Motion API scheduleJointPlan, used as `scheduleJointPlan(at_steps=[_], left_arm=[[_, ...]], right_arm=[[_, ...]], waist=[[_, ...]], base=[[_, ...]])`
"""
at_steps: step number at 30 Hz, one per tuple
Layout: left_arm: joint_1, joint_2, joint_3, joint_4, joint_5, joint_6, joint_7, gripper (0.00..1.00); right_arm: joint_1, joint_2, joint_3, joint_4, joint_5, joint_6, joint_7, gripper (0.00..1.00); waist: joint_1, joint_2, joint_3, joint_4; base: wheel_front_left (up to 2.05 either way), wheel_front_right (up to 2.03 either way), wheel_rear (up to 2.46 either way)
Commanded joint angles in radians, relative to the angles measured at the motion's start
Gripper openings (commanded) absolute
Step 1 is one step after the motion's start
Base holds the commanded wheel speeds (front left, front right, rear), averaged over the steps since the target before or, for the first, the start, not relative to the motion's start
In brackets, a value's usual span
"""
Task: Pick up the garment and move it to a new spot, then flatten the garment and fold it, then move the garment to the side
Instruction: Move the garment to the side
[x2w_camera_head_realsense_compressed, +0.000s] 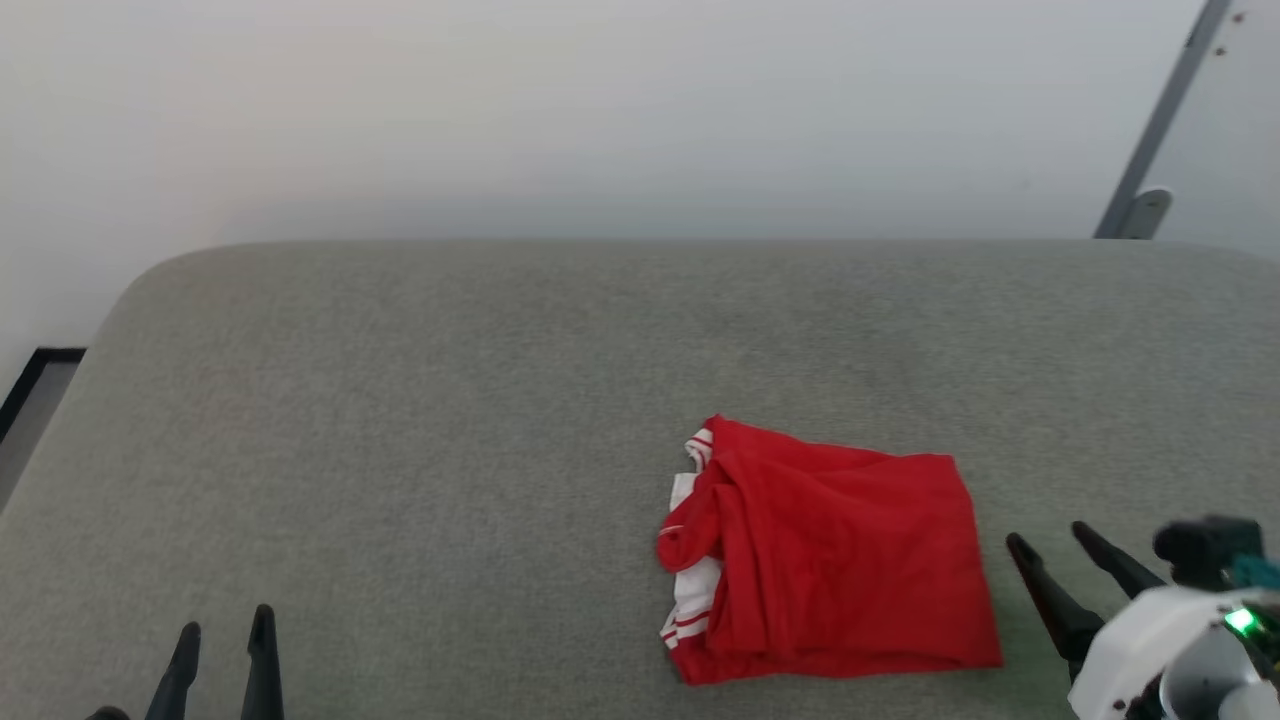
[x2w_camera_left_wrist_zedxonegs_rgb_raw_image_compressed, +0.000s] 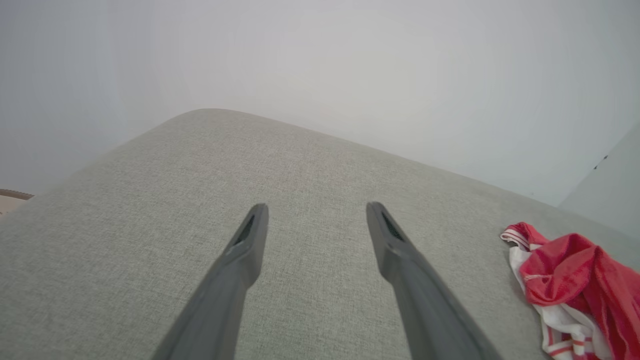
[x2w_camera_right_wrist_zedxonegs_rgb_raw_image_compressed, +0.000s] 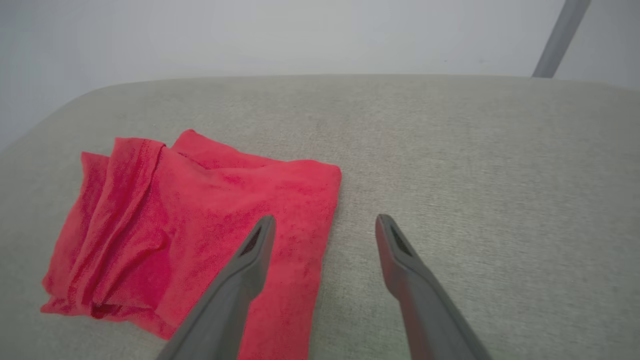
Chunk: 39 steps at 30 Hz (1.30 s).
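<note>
The right gripper, jaws wide and empty, hovers just beside the right edge of the garment, a loosely folded bundle lying right of centre on the grey cushioned surface. The left gripper, jaws equally wide, sits well apart. To move it aside with the folds intact, better pinch all layers at that edge and slide low.

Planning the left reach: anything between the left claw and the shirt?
No, just bare grey upholstery between left claw and garment, seen in head view.

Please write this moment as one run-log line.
garment: folded on grey surface | left gripper: open, empty | right gripper: open, beside garment
</note>
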Motion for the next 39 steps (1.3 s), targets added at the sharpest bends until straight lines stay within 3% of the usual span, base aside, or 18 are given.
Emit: scheduleJointPlan(at_steps=[1, 8, 15, 24, 25, 26, 27, 39], left_arm=[[-0.016, 0.004, -0.002, 0.0, -0.008, -0.002, -0.005, 1.0], [-0.043, 0.011, -0.048, 0.006, -0.021, -0.002, -0.005, 1.0], [-0.1, 0.019, -0.091, 0.018, -0.03, -0.002, -0.005, 1.0], [-0.169, 0.022, -0.14, 0.046, -0.048, -0.002, -0.005, 1.0], [-0.178, 0.021, -0.145, 0.049, -0.048, -0.002, -0.005, 1.0], [-0.185, 0.02, -0.148, 0.05, -0.05, -0.002, -0.005, 1.0], [-0.192, 0.02, -0.151, 0.052, -0.052, -0.002, -0.005, 1.0], [-0.27, 0.04, -0.181, 0.023, -0.043, -0.002, -0.005, 1.0]], right_arm=[[-0.011, -0.005, 0.006, 0.006, 0.014, 0.0, 0.02, 1.0], [-0.114, -0.073, 0.09, 0.013, 0.116, 0.0, 0.28, 1.0], [-0.21, -0.095, 0.125, 0.062, 0.167, 0.0, 0.506, 1.0], [-0.319, 0.021, 0.203, 0.234, 0.22, 0.001, 0.778, 1.0], [-0.328, 0.03, 0.213, 0.249, 0.216, 0.001, 0.796, 0.6], [-0.335, 0.035, 0.222, 0.255, 0.215, 0.001, 0.807, 0.4], [-0.345, 0.038, 0.224, 0.257, 0.222, 0.001, 0.81, 0.0], [-0.456, -0.139, 0.146, 0.182, 0.209, -0.002, 0.738, 0.0]], waist=[[0.0, 0.0, 0.01, 0.012], [0.0, 0.0, 0.053, 0.056], [0.0, 0.0, 0.116, 0.104], [0.0, 0.0, 0.181, 0.131], [0.0, 0.0, 0.186, 0.132], [0.0, 0.0, 0.19, 0.133], [0.0, 0.0, 0.195, 0.133], [0.0, 0.0, 0.249, 0.067]], base=[[0.0, 0.0, 0.0], [0.0, 0.0, 0.0], [0.0, 0.0, 0.0], [0.0, 0.0, 0.0], [0.0, 0.0, 0.0], [0.0, 0.0, 0.0], [0.0, 0.0, 0.0], [0.0, 0.0, 0.0]])
